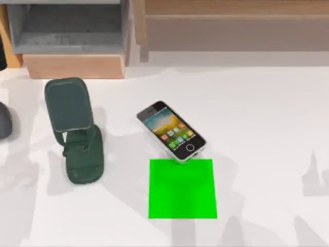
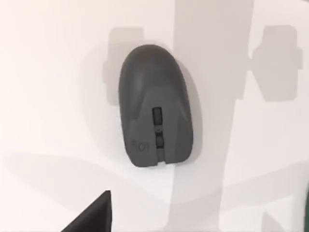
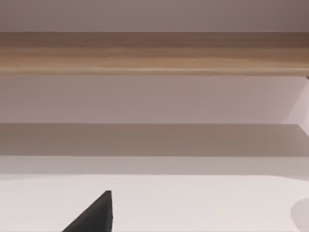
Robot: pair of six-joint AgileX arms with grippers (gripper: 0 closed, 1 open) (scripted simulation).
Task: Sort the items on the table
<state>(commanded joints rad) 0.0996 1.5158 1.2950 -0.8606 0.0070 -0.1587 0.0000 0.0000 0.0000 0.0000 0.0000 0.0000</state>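
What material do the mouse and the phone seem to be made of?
Mouse: probably matte plastic, since its dark grey shell is dull and shows no glare. Phone: likely a glass front over a lit icon screen, with a silver edge that looks like metal or painted plastic.

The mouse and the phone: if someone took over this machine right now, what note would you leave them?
Left gripper: above the mouse, at the table's left edge; grip state unclear.
Right gripper: faces the wooden shelf; grip state unclear.
Smartphone: flat at centre, its corner touching the green square.
Phone stand: left of the phone, nothing on it.
Done: nothing visibly sorted.
Left: mouse and phone.
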